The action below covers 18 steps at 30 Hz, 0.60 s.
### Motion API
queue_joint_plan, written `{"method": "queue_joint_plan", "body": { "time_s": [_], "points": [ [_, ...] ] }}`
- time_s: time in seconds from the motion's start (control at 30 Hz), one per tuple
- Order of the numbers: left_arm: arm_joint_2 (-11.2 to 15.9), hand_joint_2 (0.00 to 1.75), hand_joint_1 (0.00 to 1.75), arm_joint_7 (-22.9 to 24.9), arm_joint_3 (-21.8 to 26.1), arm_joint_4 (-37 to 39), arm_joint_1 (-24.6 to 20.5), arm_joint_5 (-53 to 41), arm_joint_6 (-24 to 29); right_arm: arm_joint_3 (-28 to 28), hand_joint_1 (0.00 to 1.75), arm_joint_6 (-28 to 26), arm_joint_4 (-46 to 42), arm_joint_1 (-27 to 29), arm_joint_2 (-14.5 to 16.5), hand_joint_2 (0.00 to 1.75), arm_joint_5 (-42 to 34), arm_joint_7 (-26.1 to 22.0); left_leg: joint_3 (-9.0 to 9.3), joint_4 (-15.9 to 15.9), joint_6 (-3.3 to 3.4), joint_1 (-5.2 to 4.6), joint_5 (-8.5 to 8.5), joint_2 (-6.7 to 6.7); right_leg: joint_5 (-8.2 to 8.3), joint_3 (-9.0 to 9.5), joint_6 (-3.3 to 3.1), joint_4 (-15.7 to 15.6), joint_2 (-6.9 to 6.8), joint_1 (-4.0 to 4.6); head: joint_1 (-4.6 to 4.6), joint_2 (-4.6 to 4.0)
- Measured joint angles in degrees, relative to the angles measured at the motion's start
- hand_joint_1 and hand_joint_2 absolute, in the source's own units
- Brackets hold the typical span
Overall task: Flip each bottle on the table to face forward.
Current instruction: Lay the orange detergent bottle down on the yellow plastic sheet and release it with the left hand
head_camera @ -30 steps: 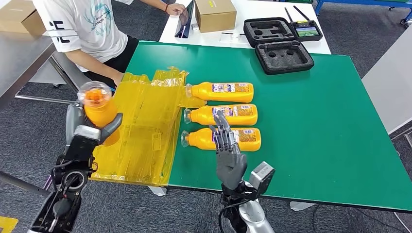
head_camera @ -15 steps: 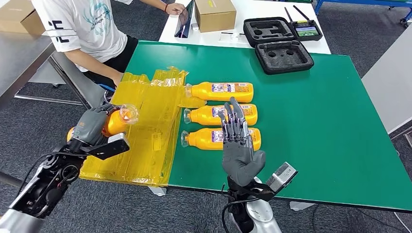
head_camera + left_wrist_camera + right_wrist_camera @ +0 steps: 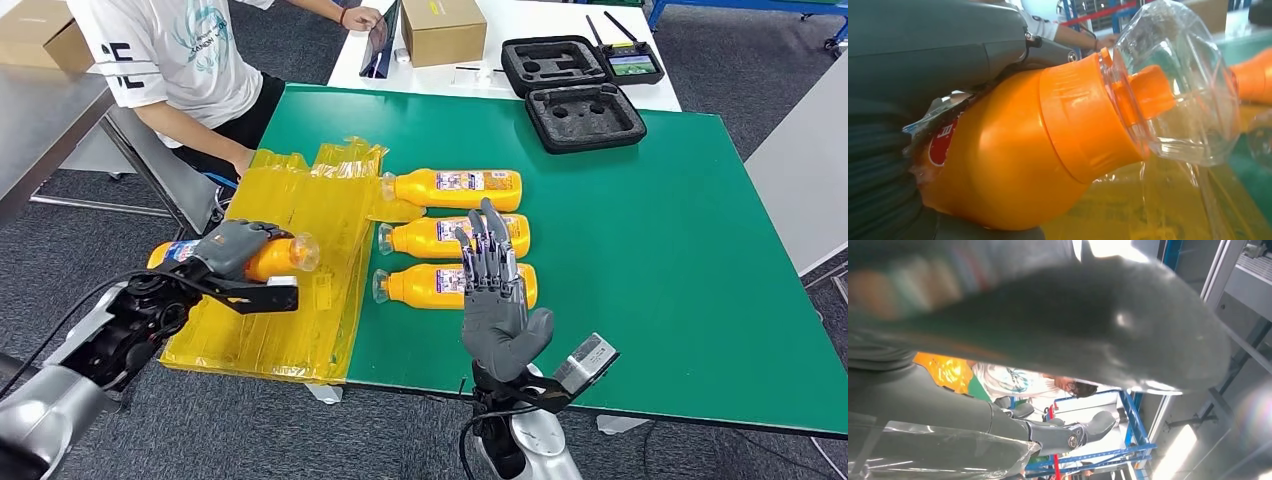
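Note:
My left hand (image 3: 232,248) grips an orange bottle (image 3: 270,257) lying sideways over the yellow plastic sheet (image 3: 290,290), its clear cap (image 3: 304,252) pointing toward the other bottles. The left wrist view shows that orange bottle (image 3: 1018,150) close up, with the clear cap (image 3: 1178,85) over an orange lid. Three orange bottles lie in a row on the green table (image 3: 640,220): far (image 3: 455,188), middle (image 3: 440,238) and near (image 3: 425,286), caps toward the sheet. My right hand (image 3: 497,300) is raised upright over the near bottle, fingers straight and apart, holding nothing.
A person in a white shirt (image 3: 180,60) sits at the table's far left corner. An open black foam case (image 3: 585,115) and a cardboard box (image 3: 442,30) lie at the back. The right half of the green table is bare.
My left hand has swung the bottle from upright to lying sideways and carried it right over the yellow sheet. My right hand rose and turned slightly, fingers still spread.

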Motion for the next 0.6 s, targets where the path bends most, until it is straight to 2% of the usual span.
{"method": "queue_joint_plan", "body": {
  "time_s": [0.2, 0.43, 0.6],
  "points": [
    [-4.25, 1.75, 1.75, -0.38, -4.91, 10.05, -4.2, -0.44, 2.46, -0.09, 0.0, -0.54, 0.77, -0.14, 0.05, 0.0, 0.23, -0.01, -0.01, 0.0, 0.0, -0.01, 0.0, 0.02, 0.0, 0.0, 0.0, 0.01, 0.03, 0.0, 0.0, 0.0],
    [-8.46, 1.75, 1.75, 0.01, -8.61, 17.74, -5.96, -1.9, 5.31, -0.05, 0.0, -1.15, 2.53, -1.21, -0.1, 0.0, 0.36, -0.01, -0.02, 0.0, 0.0, -0.01, -0.01, 0.01, -0.01, 0.01, 0.0, 0.0, 0.03, 0.0, 0.01, 0.0],
    [-10.25, 1.75, 1.75, 0.2, -9.97, 21.29, -6.9, -2.31, 5.4, -0.03, 0.0, -1.16, 3.9, -2.01, -0.16, 0.0, 0.25, -0.01, -0.01, 0.0, 0.0, 0.0, 0.0, 0.01, -0.01, 0.02, 0.0, 0.01, 0.02, 0.0, 0.0, -0.01]
  ]
}}
